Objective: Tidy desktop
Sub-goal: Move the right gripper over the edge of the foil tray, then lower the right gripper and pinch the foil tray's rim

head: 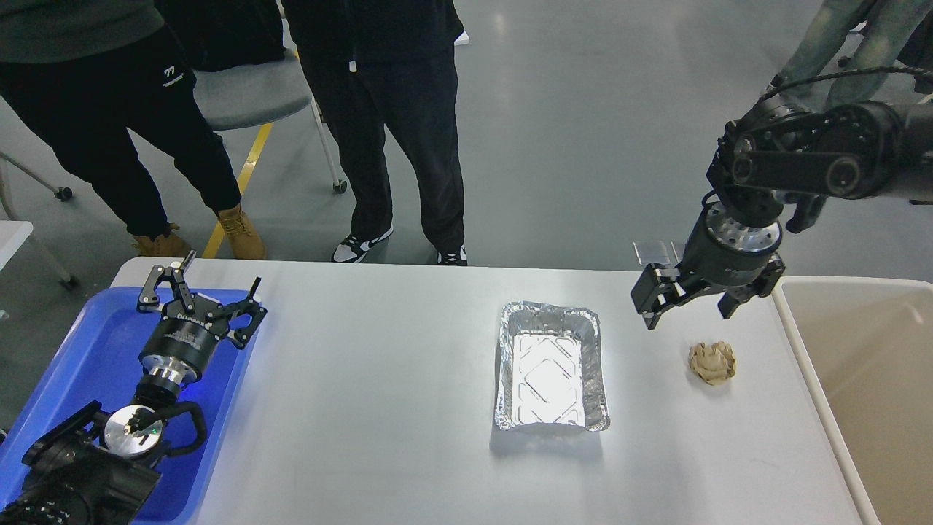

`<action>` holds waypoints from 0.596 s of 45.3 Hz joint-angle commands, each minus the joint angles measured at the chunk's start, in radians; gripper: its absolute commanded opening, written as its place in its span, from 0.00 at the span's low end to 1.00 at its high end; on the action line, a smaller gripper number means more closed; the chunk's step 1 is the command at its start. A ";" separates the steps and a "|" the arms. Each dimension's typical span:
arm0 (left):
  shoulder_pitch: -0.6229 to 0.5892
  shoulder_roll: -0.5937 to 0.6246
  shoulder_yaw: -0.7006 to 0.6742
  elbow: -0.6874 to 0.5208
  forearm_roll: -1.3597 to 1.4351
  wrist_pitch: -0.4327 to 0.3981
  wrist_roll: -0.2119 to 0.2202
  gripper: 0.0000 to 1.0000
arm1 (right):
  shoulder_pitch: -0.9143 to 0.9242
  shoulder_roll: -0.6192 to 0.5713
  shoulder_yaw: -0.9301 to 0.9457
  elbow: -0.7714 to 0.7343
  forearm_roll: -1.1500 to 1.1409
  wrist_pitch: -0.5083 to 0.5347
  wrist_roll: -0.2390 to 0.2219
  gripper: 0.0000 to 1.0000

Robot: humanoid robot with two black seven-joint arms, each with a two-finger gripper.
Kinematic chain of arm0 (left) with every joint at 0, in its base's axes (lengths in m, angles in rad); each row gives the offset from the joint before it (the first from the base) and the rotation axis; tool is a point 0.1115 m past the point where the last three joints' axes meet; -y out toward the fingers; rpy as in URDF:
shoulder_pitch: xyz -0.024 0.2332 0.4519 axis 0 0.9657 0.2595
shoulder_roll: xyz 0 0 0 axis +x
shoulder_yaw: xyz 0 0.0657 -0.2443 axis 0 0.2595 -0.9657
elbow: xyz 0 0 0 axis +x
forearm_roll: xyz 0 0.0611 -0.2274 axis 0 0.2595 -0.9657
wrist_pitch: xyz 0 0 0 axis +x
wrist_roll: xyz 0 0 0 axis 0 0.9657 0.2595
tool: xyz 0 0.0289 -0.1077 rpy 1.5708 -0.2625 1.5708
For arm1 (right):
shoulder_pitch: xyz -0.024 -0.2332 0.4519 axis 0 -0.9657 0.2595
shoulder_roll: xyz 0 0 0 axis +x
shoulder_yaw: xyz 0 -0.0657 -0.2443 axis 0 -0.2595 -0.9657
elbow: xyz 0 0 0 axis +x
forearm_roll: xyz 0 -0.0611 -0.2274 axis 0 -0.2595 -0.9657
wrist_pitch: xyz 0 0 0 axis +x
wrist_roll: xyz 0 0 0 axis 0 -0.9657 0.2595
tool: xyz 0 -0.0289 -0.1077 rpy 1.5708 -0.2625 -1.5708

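The left gripper [211,292], fingers spread and empty, is seen at 8 o'clock over the blue tray [80,350]. The desktop [379,408] fills the middle, bare around one foil tray [552,367] and one crumpled paper ball [713,362]. At 2 o'clock, the right gripper [689,306] is held released, near the beige bin [860,364].

Shiny crinkled foil tray [552,375], crumpled brown paper wad [712,362], smooth matt desktop [364,379].

Beige bin [867,379] cut off rightward.
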 commanded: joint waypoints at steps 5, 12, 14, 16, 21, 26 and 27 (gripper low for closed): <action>0.000 0.000 0.000 0.000 0.000 0.000 0.000 1.00 | -0.297 0.132 0.125 -0.314 -0.006 0.000 0.000 1.00; 0.000 0.000 0.000 0.000 0.000 0.000 0.000 1.00 | -0.391 0.187 0.146 -0.413 -0.011 0.000 0.000 1.00; 0.000 0.000 0.000 0.000 0.000 0.000 0.000 1.00 | -0.408 0.201 0.149 -0.426 -0.011 0.000 0.000 1.00; 0.000 0.000 0.000 0.000 0.000 0.000 0.000 1.00 | -0.420 0.206 0.154 -0.439 -0.011 0.000 0.000 1.00; 0.000 0.000 0.000 0.000 0.000 0.000 0.000 1.00 | -0.434 0.217 0.154 -0.446 -0.011 0.000 0.000 1.00; 0.000 0.000 0.000 0.000 0.000 0.000 0.000 1.00 | -0.459 0.230 0.154 -0.477 -0.012 0.000 0.000 1.00; 0.000 0.000 0.000 0.000 0.000 0.000 0.000 1.00 | -0.465 0.230 0.154 -0.488 -0.012 0.000 0.000 1.00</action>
